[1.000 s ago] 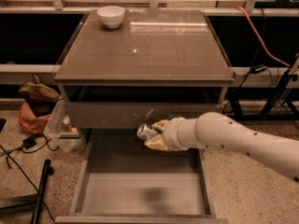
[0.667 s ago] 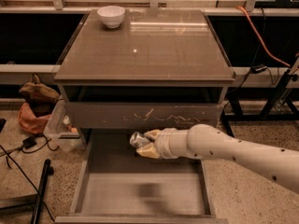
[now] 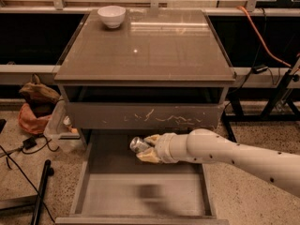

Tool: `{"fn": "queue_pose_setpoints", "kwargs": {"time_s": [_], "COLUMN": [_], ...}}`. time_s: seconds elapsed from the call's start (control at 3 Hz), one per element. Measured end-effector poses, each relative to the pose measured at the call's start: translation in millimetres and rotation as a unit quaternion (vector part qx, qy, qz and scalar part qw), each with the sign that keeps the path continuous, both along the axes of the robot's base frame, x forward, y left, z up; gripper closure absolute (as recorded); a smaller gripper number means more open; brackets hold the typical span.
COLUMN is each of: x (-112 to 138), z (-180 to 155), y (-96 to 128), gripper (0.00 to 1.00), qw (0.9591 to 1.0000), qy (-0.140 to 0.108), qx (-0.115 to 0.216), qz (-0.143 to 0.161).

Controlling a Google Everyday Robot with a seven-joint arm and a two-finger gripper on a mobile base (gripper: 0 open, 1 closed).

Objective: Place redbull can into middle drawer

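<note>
The grey cabinet is carrying a white bowl, with the middle drawer standing open below.
The gripper is pinching the redbull can above the drawer's back part.

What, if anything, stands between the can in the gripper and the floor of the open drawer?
Nothing visible does. The gripper holds the can over the rear of the open drawer, and the floor beneath it looks bare.

A white bowl is sitting on the bench, in a back corner. An orange cloth is lying on the floor. My gripper is hanging just under the scratched drawer front.
</note>
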State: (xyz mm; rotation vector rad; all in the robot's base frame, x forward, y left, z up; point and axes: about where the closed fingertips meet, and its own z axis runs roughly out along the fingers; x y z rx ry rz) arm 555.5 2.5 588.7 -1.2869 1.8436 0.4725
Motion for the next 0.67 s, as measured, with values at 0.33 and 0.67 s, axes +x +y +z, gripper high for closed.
{"fn": "queue_pose_setpoints", "kwargs": {"time_s": [0.33,0.67], "x": [-4,-13], "z": [-20,-70], "y": [8,21], "gripper": [1.00,1.00], "qw": [0.9999,0.9989], "qy": [0.006,0.025], "qx": [0.014,0.040], "qz": [0.001,-0.006]}}
